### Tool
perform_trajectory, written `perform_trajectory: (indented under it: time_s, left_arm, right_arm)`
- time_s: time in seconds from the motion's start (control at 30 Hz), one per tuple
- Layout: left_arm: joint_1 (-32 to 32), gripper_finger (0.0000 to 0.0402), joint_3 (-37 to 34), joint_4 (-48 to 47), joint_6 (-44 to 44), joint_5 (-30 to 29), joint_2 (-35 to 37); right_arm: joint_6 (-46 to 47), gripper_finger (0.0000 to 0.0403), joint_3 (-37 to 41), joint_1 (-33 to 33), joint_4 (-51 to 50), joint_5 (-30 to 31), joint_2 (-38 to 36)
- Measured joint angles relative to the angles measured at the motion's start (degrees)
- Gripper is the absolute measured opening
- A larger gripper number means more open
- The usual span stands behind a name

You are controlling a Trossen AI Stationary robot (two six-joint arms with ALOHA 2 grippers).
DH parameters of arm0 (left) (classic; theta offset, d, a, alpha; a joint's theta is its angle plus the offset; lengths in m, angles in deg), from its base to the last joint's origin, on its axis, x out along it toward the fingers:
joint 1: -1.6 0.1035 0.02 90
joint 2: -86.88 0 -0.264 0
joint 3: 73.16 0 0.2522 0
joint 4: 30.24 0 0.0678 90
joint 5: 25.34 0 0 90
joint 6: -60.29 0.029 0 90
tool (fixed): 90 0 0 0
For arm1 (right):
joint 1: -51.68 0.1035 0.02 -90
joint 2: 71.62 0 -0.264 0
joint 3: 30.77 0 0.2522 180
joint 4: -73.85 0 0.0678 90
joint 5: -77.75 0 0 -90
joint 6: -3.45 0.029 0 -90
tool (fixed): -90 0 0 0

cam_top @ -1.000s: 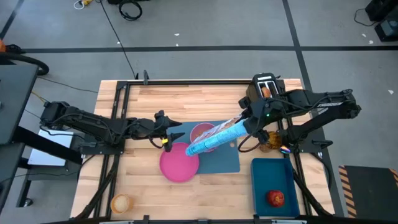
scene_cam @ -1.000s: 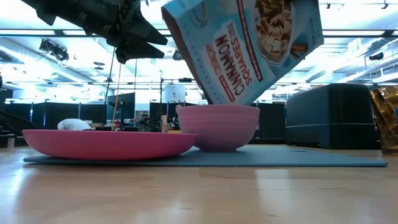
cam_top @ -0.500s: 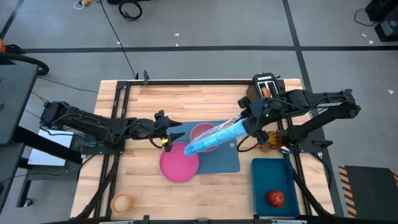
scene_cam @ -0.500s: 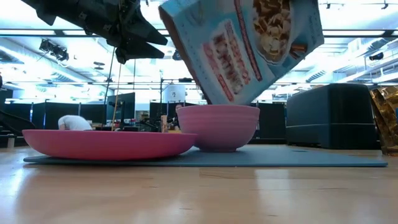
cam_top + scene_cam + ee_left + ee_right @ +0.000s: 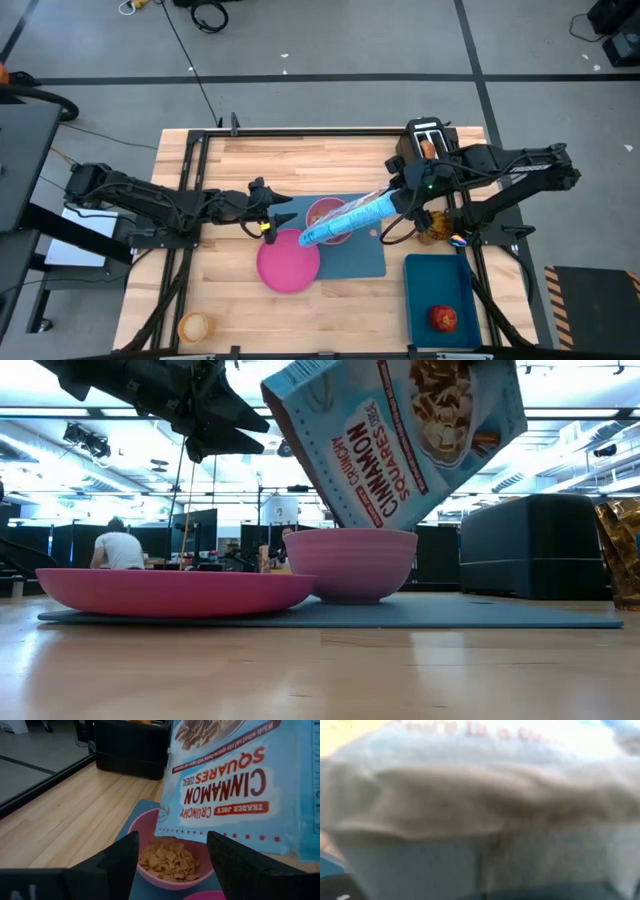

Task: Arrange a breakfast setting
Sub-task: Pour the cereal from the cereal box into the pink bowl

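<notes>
My right gripper (image 5: 398,203) is shut on a light blue cereal box (image 5: 345,220), which slants down over the pink bowl (image 5: 318,207). The bowl holds cereal (image 5: 167,862) and stands on the blue mat (image 5: 362,258), beside the pink plate (image 5: 288,265). My left gripper (image 5: 283,221) is open and empty, above the plate's far edge, facing the bowl. The amber cup (image 5: 195,326) stands at the near left. The red apple (image 5: 444,318) lies in the darker blue tray (image 5: 437,290). My right gripper holds the cereal box by its raised end (image 5: 385,203), coming at it from the table's right side. The box and the wrist hide the fingers. The box is lifted clear and tilted, its lower end (image 5: 335,510) just above the bowl's rim.
The black toaster (image 5: 425,140) stands at the far right. A shiny gold thing (image 5: 432,232) and a small many-coloured thing (image 5: 459,240) lie right of the mat. Bare wood lies at the far left and near middle. A person (image 5: 118,548) shows in the room behind.
My right gripper has rocked the cereal box slightly over the bowl; the box stays tilted with its lower end above the rim. My left gripper has kept still.
</notes>
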Motion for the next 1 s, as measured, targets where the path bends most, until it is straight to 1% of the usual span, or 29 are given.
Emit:
perform_trajectory:
  time_s: [0.1, 0.2, 0.43, 0.5, 0.6, 0.67, 0.83, 0.93, 1.0]
  left_arm:
    - [0.0, 0.0242, -0.02, 0.0, 0.0, 0.0, 0.0]
    - [0.0, 0.0242, -0.02, 0.01, 0.0, 0.0, 0.0]
    - [0.0, 0.0242, -0.02, 0.07, -0.04, 0.0, 0.0]
    - [0.0, 0.0242, -0.02, 0.08, -0.24, 0.0, 0.0]
    - [0.0, 0.0242, -0.02, -0.1, -0.83, 0.0, 0.0]
    - [0.0, 0.0242, -0.02, -0.09, -0.83, -0.02, 0.0]
    - [0.0, 0.0242, -0.02, -0.09, -0.81, -0.01, 0.0]
    - [0.0, 0.0242, -0.02, -0.09, -0.83, -0.02, 0.0]
    - [0.0, 0.0242, -0.02, -0.07, -0.99, -0.02, 0.0]
  right_arm:
    - [1.42, 0.0127, 0.0, 0.7, -0.21, -1.72, -0.38]
    - [1.75, 0.0127, 0.02, 1.26, -1.41, 1.57, -0.28]
    - [2.21, 0.0127, 0.0, 2.67, -1.31, 1.34, -1.36]
    - [2.72, 0.0127, 0.0, 2.91, -1.99, 3.13, -1.72]
    - [3.54, 0.0127, 0.0, 3.59, -2.4, 1.88, -2.25]
    - [4.1, 0.0127, 0.0, 4.11, -3.25, 3.17, -2.49]
    - [5.74, 0.0127, 0.02, 4.91, -3.82, 4.07, -3.4]
    - [5.66, 0.0127, 0.02, 5.7, -3.85, 2.09, -4.04]
    - [6.51, 0.0127, 0.02, 6.01, -3.42, 2.62, -4.38]
